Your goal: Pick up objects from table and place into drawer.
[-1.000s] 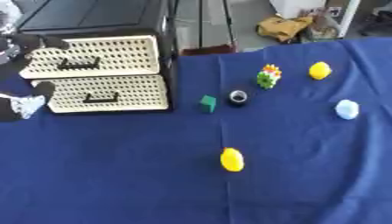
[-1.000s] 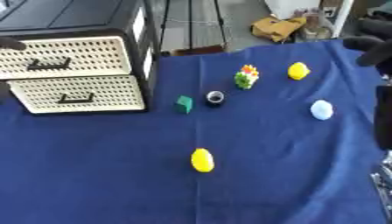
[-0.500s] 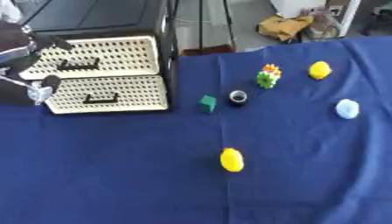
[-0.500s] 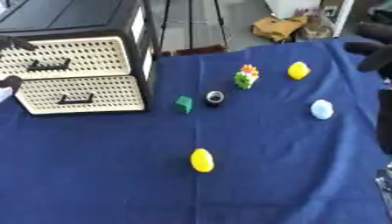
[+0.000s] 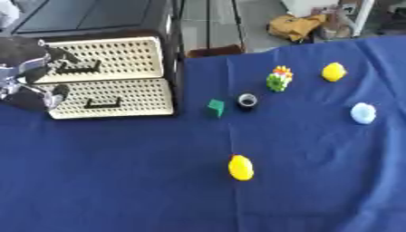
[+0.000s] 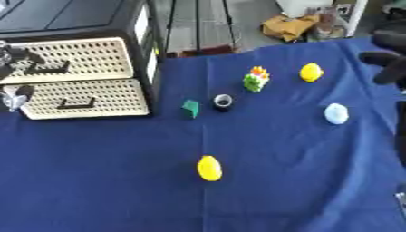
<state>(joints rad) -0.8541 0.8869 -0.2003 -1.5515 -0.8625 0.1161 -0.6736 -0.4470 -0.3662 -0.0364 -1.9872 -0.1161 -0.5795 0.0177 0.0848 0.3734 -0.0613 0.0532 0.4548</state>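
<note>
We are at the opening step: our left hand (image 5: 31, 86), fingers curled but holding nothing, sits against the left front of the closed drawer unit (image 5: 107, 79), while the yellow egg-shaped object (image 5: 241, 167) waits on the worktop (image 5: 119, 181), right of it, so next we must hook a handle.

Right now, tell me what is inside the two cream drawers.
Nothing can be seen inside: both the upper drawer and lower drawer are closed, their perforated fronts covering the contents. The left hand is at their left edge.
</note>
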